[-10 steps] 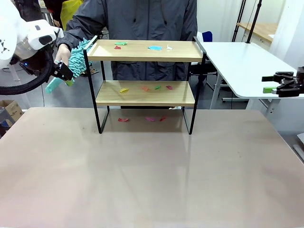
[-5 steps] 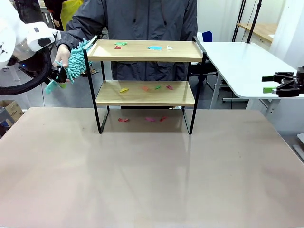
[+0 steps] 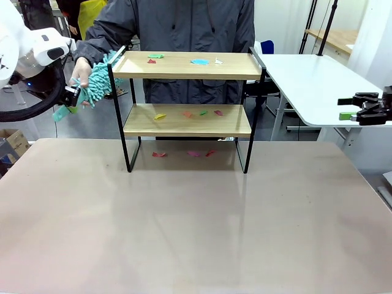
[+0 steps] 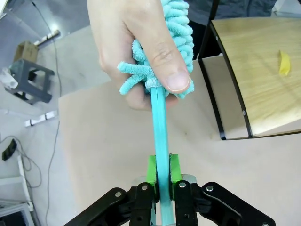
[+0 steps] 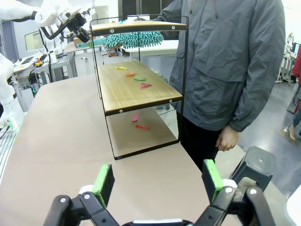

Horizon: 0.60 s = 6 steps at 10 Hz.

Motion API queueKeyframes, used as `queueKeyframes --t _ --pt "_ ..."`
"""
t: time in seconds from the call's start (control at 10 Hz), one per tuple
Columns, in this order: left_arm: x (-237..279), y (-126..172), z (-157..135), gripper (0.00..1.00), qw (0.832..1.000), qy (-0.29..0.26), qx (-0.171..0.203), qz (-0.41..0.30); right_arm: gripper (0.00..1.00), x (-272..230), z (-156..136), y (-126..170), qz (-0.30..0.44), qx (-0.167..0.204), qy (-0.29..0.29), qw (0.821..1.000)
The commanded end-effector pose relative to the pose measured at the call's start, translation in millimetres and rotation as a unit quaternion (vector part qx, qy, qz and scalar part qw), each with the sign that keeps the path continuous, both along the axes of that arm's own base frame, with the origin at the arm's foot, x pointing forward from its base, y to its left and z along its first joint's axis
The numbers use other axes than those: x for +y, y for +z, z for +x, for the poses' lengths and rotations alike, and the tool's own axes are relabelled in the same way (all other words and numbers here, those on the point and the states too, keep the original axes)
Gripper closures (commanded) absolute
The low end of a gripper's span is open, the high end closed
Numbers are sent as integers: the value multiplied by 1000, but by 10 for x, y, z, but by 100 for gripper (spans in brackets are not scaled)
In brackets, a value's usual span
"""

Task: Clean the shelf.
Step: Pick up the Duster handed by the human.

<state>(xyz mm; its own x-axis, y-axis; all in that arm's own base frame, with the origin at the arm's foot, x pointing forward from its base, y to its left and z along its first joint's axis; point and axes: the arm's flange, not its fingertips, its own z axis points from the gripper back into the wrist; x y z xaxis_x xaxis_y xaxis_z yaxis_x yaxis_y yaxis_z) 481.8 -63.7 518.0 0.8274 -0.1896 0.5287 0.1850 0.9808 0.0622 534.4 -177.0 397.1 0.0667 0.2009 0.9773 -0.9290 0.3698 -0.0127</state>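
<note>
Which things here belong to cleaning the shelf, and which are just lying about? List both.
Job in hand:
shelf
teal duster, its handle in the shut left claw
person's hand gripping the duster's head
coloured scraps on both boards and under the shelf

Lying about:
white side table
right claw, open, idle beside that table
cardboard box on the floor

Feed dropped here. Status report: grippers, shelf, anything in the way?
Left gripper shut on duster handle. Right gripper open, aside. Shelf: scraps on both boards. Person's hand grips duster head at shelf's left end.
</note>
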Motion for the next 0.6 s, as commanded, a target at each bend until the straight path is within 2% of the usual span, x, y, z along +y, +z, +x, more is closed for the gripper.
queueKeyframes --t 0.0,0.4,0.5 --pt "-23 15 -67 100 1000 27 -12 2 0 20 4 20 -1 -2 1 1000" --pt "1 29 -58 100 1000 26 -16 -4 0 20 4 20 -1 -2 1 1000" --pt "20 42 -13 100 1000 17 -4 -8 0 20 4 20 -1 -2 1 1000"
